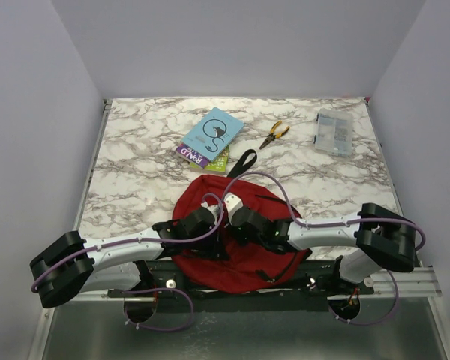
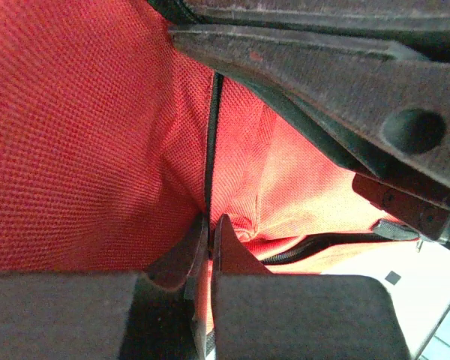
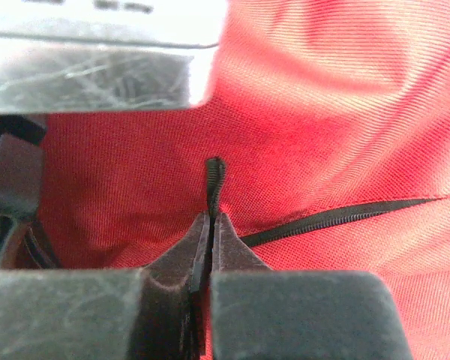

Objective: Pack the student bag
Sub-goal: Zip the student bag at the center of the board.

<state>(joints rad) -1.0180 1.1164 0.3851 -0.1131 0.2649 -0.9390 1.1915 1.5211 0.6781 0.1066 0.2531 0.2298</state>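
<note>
The student bag (image 1: 244, 271), dark red fabric with black zippers, lies at the table's near edge between my arms. Its black top handle (image 1: 244, 160) points away from me. My left gripper (image 1: 210, 212) is over the bag's lower middle; in the left wrist view the gripper (image 2: 210, 225) is shut on a fold of the bag's zipper edge (image 2: 211, 135). My right gripper (image 1: 238, 216) is close beside it; in the right wrist view the gripper (image 3: 211, 219) is shut on a raised loop of black zipper tape (image 3: 214, 180). Red fabric (image 3: 337, 112) fills both wrist views.
Behind the bag lie a teal book (image 1: 216, 131) on a purple book (image 1: 191, 154) and a green one (image 1: 220, 163). Yellow-handled pliers (image 1: 274, 134) lie to their right. A clear plastic box (image 1: 334, 132) sits at the back right. Walls enclose three sides.
</note>
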